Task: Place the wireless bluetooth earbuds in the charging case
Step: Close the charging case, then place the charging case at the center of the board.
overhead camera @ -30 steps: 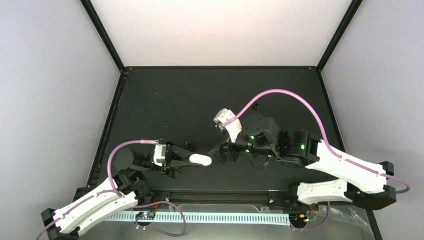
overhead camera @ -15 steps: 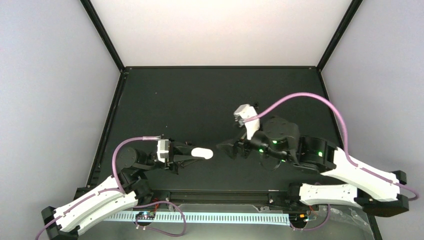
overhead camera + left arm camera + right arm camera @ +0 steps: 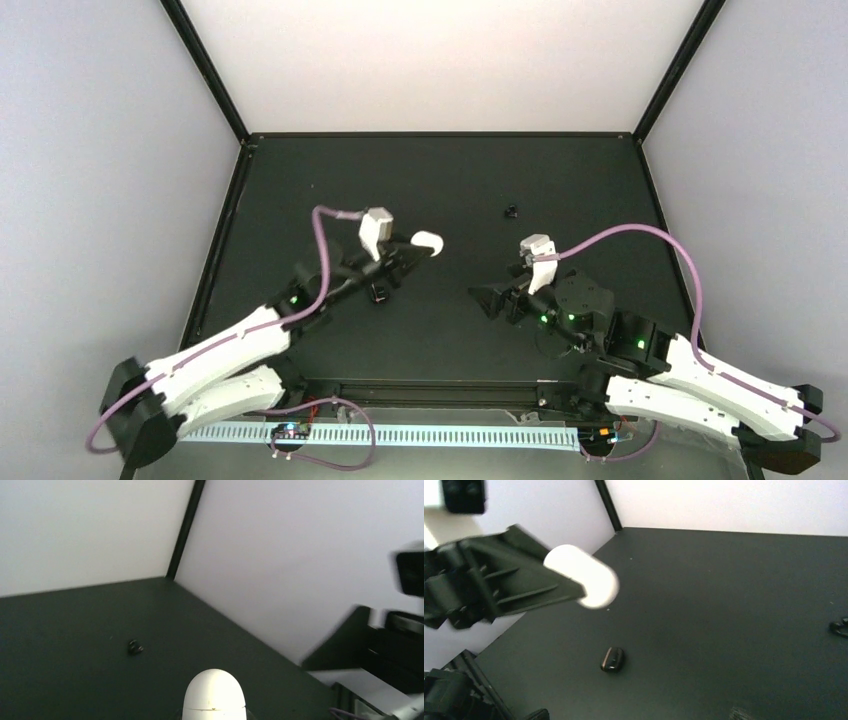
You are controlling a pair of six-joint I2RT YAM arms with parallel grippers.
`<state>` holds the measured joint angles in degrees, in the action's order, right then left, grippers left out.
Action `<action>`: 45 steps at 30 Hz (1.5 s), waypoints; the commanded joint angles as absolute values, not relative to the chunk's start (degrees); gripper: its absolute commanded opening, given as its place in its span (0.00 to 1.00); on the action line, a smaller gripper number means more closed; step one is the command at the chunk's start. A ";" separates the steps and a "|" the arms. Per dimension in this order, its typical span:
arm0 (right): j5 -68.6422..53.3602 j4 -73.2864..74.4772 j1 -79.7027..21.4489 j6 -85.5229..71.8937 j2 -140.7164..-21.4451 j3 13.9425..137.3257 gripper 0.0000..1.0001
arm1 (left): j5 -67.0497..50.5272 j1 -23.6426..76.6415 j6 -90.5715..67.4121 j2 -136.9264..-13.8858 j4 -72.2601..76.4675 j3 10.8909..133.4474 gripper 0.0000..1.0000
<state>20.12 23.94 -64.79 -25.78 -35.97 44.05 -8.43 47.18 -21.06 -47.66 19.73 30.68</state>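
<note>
One worry stands out: the left claw (image 3: 414, 248) pinches only the rear end of the white case (image 3: 429, 242). The case hangs in the air with most of its smooth body past the fingertips, so a jolt or a knock could twist it loose and drop it onto the table (image 3: 560, 180). It looks closed, with a thin seam across it in the left wrist view. No white earbuds show anywhere, and whether they sit inside cannot be told. The right claw (image 3: 488, 298) hovers well right of the case, nearer the arm bases, and I cannot tell whether its fingers are spread or together. A small black squarish piece (image 3: 379, 293) lies under the left arm, nearer the bases than the case. A tiny black bit (image 3: 511, 211) lies right of the case, slightly farther back; a low sweep could brush either. The widest room lies beyond the case, toward the table's far edge.
</note>
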 commanded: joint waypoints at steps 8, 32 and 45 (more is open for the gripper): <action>27.83 27.08 -64.47 -29.97 -28.38 37.68 0.94 | -17.92 34.80 -34.23 -79.22 21.61 47.81 0.02; 28.18 31.26 -64.51 -24.58 -29.71 41.65 0.94 | -16.25 28.29 -40.79 -114.74 11.73 68.38 0.02; 30.85 33.75 -64.49 -20.34 -31.77 46.24 0.94 | -12.39 28.30 -38.06 -117.19 3.25 70.68 0.26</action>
<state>28.42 32.38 -64.73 -22.31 -31.94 44.14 -14.46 28.29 -39.38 -116.42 7.27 68.40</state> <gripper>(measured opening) 0.937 0.230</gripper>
